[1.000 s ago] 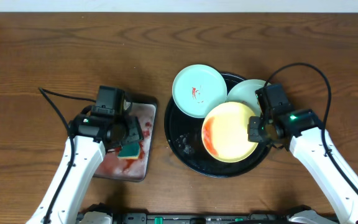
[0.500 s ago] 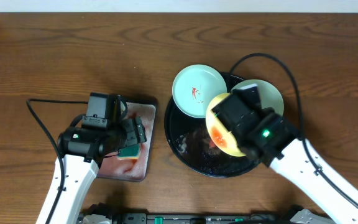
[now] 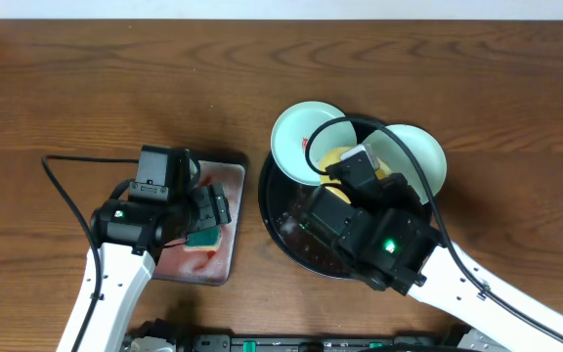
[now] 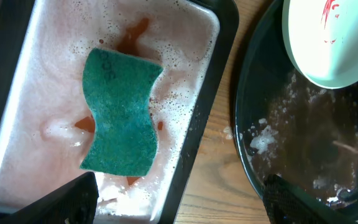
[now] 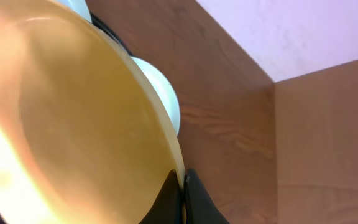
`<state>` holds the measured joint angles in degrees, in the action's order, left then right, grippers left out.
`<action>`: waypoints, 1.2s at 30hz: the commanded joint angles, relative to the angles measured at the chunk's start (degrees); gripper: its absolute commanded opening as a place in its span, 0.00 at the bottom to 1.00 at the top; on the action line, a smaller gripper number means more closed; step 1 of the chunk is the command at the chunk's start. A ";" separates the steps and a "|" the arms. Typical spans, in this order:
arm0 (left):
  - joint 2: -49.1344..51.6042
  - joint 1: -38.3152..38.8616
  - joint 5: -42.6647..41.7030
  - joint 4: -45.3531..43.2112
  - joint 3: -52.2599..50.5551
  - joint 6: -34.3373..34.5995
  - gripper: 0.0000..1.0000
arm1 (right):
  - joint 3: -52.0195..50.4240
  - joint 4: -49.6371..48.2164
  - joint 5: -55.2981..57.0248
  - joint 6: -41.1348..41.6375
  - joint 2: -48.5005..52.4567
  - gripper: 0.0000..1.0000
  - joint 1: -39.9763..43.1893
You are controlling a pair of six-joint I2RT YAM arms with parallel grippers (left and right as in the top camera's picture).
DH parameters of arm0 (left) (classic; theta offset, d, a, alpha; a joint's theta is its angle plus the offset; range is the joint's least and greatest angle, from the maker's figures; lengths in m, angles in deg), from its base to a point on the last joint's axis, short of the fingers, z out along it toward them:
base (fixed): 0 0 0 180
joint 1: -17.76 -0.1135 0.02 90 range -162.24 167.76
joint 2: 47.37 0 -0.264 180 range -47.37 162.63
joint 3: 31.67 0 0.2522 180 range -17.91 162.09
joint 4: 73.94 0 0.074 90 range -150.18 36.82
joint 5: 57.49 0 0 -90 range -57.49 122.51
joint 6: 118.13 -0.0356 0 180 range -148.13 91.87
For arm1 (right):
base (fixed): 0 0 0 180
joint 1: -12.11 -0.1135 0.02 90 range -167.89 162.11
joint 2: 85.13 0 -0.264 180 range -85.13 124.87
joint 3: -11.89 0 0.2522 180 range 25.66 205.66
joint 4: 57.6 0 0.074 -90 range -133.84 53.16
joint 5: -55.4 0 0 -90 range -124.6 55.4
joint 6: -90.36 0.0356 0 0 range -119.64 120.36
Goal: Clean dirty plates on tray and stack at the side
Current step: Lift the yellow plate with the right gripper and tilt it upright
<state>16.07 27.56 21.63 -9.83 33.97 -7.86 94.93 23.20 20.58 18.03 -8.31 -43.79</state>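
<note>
My right gripper is shut on the rim of the pale yellow plate and holds it tilted on edge above the black tray. In the overhead view the right arm covers most of that plate. A mint plate with a red smear leans on the tray's far-left rim. A second mint plate sits at the tray's far right. My left gripper is open and empty, hovering over the silver tray.
A green sponge lies in reddish soapy water in the rectangular silver-grey tray, left of the black tray, whose floor is wet with suds. Bare wood tabletop surrounds both trays.
My right arm swung left over the black tray and lifted the yellow plate up on its edge. My left arm shifted slightly left early on, then stayed still.
</note>
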 commanded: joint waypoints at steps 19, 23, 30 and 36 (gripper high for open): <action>-0.07 -0.26 -0.48 0.13 1.51 -0.76 0.85 | 1.33 0.04 8.59 -4.55 -0.81 0.01 -5.09; -0.07 -0.26 -0.48 0.13 1.49 -0.76 0.85 | 1.33 0.07 9.35 -5.07 -0.81 0.01 -5.60; -0.07 -0.26 -0.48 0.13 1.49 -0.76 0.85 | 1.33 0.02 9.27 -5.05 -0.81 0.01 -6.47; -0.07 -0.26 -0.48 0.13 1.49 -0.76 0.85 | 1.33 0.83 9.27 -5.07 -0.85 0.01 -6.47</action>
<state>16.07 27.56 21.63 -9.83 33.97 -7.86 94.93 23.49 27.29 13.27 -8.31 -49.93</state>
